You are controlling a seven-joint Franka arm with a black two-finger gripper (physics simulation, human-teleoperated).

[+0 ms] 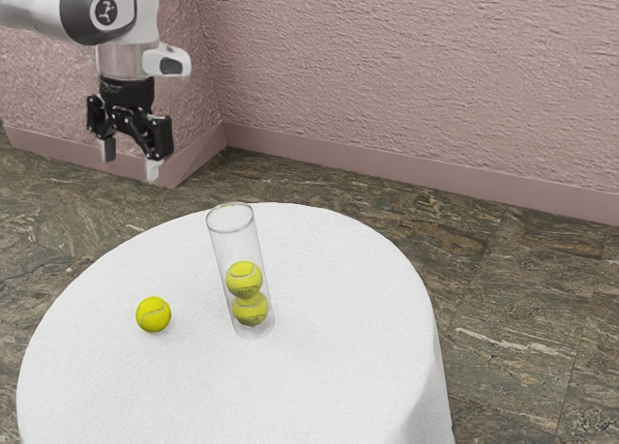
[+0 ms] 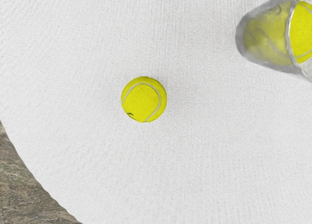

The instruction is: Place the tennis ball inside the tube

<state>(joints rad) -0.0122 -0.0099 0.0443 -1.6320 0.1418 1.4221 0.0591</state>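
Tennis ball (image 2: 144, 99) bears a dark mark (image 2: 129, 114) (lettering, perhaps) in wrist view; exterior view: gripper (image 1: 131, 162) wide.

See a round, yellow felt tennis ball (image 1: 153, 314) lying loose below the claw (image 1: 131, 169); off to the claw's side, see an upright, clear cylindrical tube (image 1: 235, 239) holding two stacked yellow balls (image 1: 244, 279).

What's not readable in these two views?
- Tube: partly cut off by the wrist view's right edge.
- Arm: its base lies beyond the exterior view's left edge.
- Table: near part cut off by the exterior view's lower edge.
- Loose ball: underside hidden by itself, both views.
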